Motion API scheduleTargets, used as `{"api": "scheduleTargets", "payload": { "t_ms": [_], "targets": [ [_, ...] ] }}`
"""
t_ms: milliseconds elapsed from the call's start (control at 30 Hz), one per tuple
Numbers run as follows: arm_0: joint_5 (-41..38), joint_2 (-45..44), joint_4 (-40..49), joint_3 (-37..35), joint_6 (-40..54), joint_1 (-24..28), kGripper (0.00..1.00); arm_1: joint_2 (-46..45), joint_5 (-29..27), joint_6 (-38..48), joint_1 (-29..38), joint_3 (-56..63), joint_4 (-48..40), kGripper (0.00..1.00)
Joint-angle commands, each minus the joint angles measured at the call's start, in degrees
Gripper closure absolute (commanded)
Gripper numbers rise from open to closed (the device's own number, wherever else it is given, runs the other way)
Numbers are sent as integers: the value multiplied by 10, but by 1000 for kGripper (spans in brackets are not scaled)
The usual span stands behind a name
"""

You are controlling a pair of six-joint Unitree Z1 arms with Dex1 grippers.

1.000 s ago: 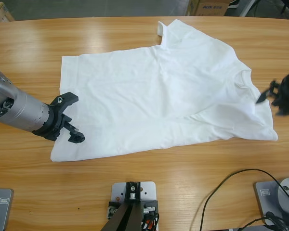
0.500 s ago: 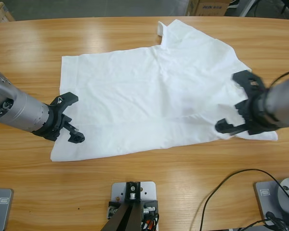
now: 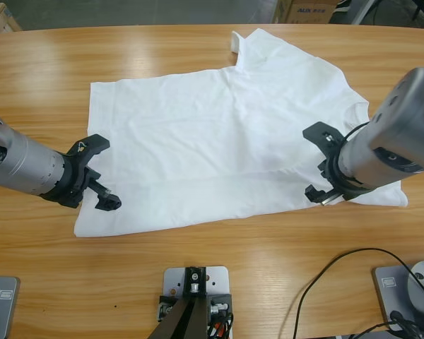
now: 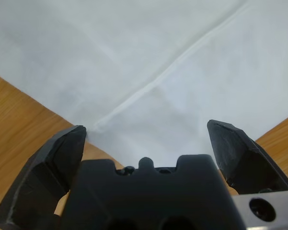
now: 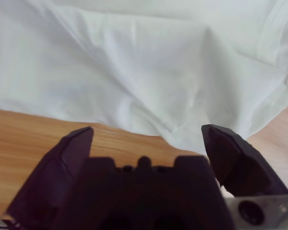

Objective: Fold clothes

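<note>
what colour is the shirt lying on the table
Plain white; the T-shirt shows best in the high view, spread on the wooden table.

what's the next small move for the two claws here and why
Probably lower both and close on the cloth: the left claw hangs open over the left edge and the right claw over the near edge of the flat white T-shirt, with no cloth held between the jaws in either wrist view.

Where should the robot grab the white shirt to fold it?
Probably the near long edge of the shirt, which lies flat and free. The left gripper at the hem corner and the right gripper near the sleeve, both open, could pinch it from their own sides.
</note>
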Motion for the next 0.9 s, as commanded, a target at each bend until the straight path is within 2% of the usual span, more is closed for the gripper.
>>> {"api": "scheduleTargets", "payload": {
  "t_ms": [33, 633, 867, 900],
  "targets": [
    [-7, -7, 2, 19, -8, -4, 23, 58, -3, 5, 5, -9, -1, 253],
    [-8, 4, 1, 18, -7, -4, 23, 64, -35, 21, -31, -12, -6, 255],
    [-7, 4, 1, 19, -7, -4, 23, 80, -32, 28, -32, -12, -7, 276],
    [-7, 4, 1, 19, -7, -4, 23, 81, -33, 31, -32, -12, -6, 313]
  ]
}}
